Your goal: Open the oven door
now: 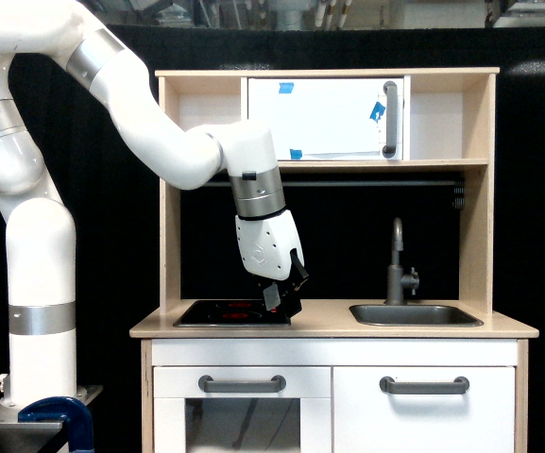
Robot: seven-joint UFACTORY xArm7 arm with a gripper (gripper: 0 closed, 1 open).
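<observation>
The oven door (326, 118) is a wide flat white panel in the top shelf of the toy kitchen, lying flush and closed. A vertical grey bar handle (390, 119) runs along its right edge, and small blue tape pieces mark it. My gripper (283, 300) hangs well below the left end of the door, just above the black stovetop (217, 312). Its dark fingers point down and to the right. I cannot tell from this angle whether they are open or shut, and nothing shows between them.
A grey faucet (399, 264) and sink (414, 315) sit at the counter's right. A dark rail (385, 184) runs under the upper shelf. Below the counter are a windowed door (242, 420) and a plain door (424, 411), each with a horizontal grey handle. A blue clamp (59, 417) sits at the arm's base.
</observation>
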